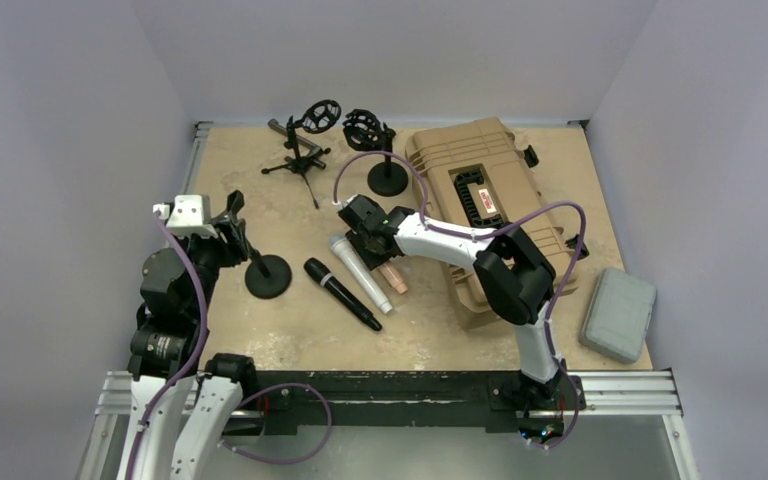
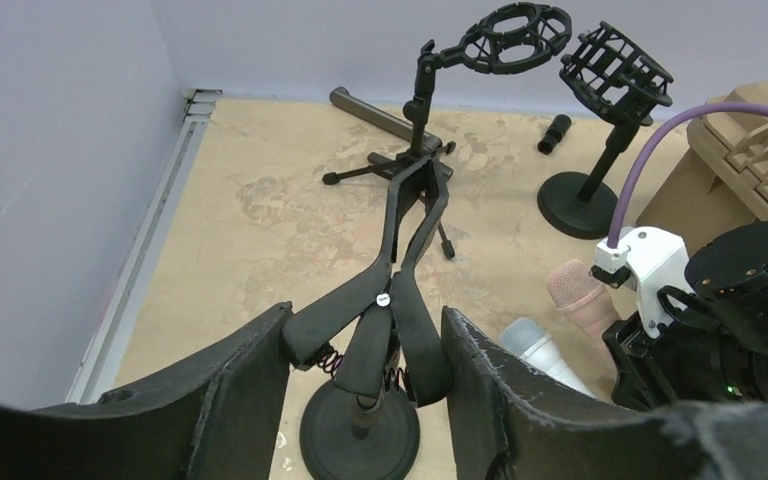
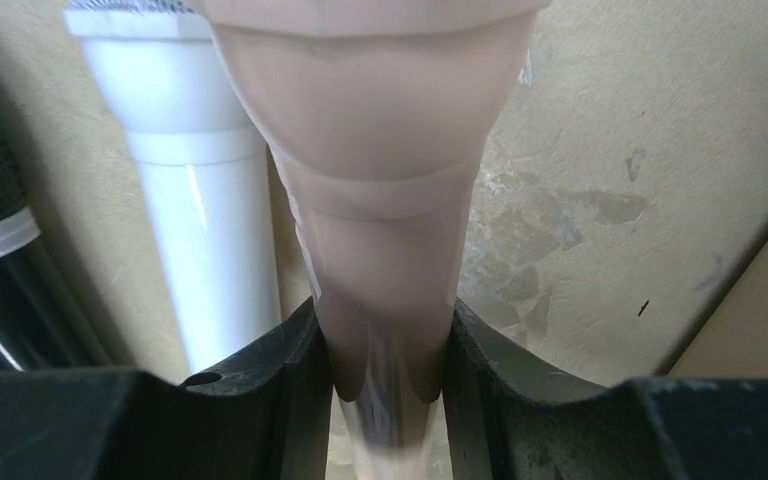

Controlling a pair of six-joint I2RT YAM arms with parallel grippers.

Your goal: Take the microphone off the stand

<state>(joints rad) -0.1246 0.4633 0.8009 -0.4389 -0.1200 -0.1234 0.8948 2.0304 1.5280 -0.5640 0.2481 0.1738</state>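
The pink microphone (image 1: 392,277) (image 2: 578,295) (image 3: 380,150) is low over the table, clear of the stand, with my right gripper (image 1: 372,242) (image 3: 388,340) shut on its tapered body. Whether it touches the table I cannot tell. The black round-base stand (image 1: 267,277) (image 2: 360,435) is upright at the left, and its spring clip (image 2: 400,300) is empty with the tips together. My left gripper (image 1: 228,232) (image 2: 367,320) straddles the clip, one finger against each lever.
A white microphone (image 1: 360,272) (image 3: 205,230) and a black one (image 1: 342,293) lie beside the pink one. A tripod stand (image 1: 305,150) and a shock-mount stand (image 1: 380,150) are at the back. A tan case (image 1: 480,200) and a grey case (image 1: 618,313) sit at the right.
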